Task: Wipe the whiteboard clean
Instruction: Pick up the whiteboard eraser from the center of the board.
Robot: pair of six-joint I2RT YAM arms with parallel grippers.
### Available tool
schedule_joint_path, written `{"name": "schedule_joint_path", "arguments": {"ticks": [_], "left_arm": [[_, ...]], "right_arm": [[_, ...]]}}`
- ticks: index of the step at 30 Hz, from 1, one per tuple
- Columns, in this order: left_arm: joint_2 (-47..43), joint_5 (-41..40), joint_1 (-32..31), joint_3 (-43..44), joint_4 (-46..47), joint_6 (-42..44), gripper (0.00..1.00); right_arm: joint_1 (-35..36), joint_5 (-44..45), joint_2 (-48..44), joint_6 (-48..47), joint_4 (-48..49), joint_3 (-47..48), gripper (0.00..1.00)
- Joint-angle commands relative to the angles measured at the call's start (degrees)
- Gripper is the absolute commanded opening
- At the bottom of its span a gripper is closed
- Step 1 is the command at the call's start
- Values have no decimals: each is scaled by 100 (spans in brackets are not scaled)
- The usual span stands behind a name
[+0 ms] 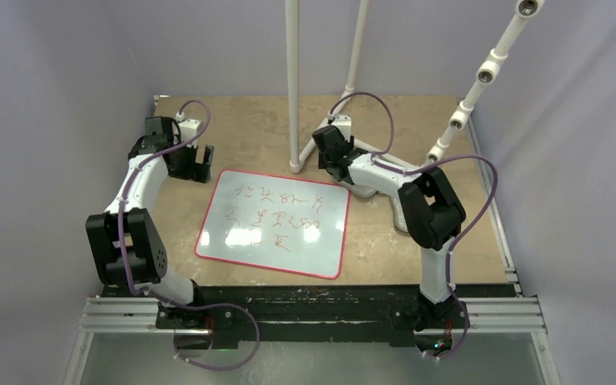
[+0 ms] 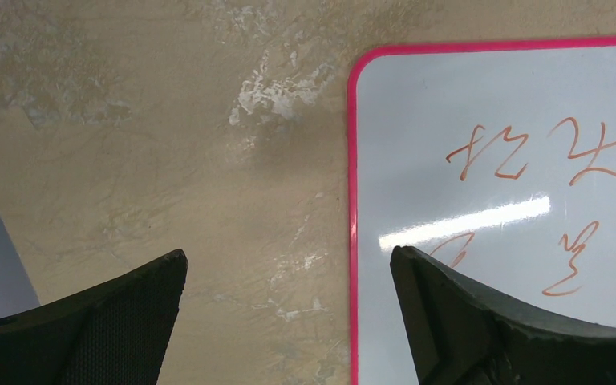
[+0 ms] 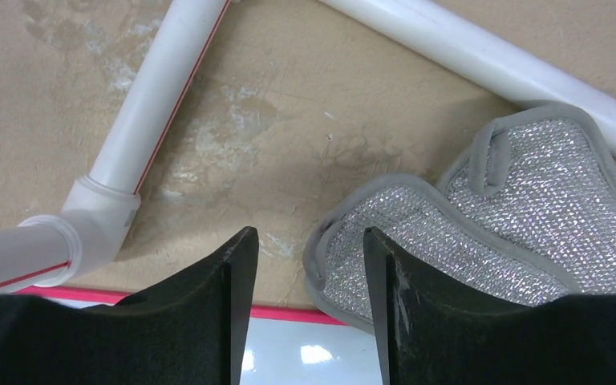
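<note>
The whiteboard [image 1: 245,210] lies flat mid-table, red-rimmed and covered in red scribbles [image 1: 277,216]. My left gripper [image 1: 199,164] hangs open over its far left corner; in the left wrist view it [image 2: 289,257] straddles the board's [image 2: 489,104] red rim with nothing between the fingers. My right gripper [image 1: 334,164] is at the board's far right corner. Its jaws [image 3: 306,234] stand partly apart over the rim, with the left end of a silvery-grey pad [image 3: 417,241] between them. A second pad [image 3: 553,192] overlaps the first.
White pipe legs [image 1: 293,80] stand on the tan table [image 1: 417,241] just behind the board; one elbow joint [image 3: 96,216] lies close left of my right fingers, another pipe [image 3: 481,56] runs behind the pads. Lavender walls close in both sides.
</note>
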Motion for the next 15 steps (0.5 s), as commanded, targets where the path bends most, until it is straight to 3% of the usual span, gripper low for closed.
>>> {"name": "schedule_joint_path", "arguments": {"ticks": [1, 5, 9, 15], "left_arm": [[-39, 32, 20, 145, 268, -265, 99], [-53, 74, 26, 167, 389, -325, 99], [-174, 5, 25, -40, 748, -446, 95], [-306, 129, 22, -352, 1116, -378, 99]], "right_arm": [[35, -113, 41, 102, -195, 156, 56], [40, -142, 90, 137, -202, 109, 57], [38, -81, 218, 149, -128, 153, 46], [39, 38, 345, 134, -79, 267, 31]]}}
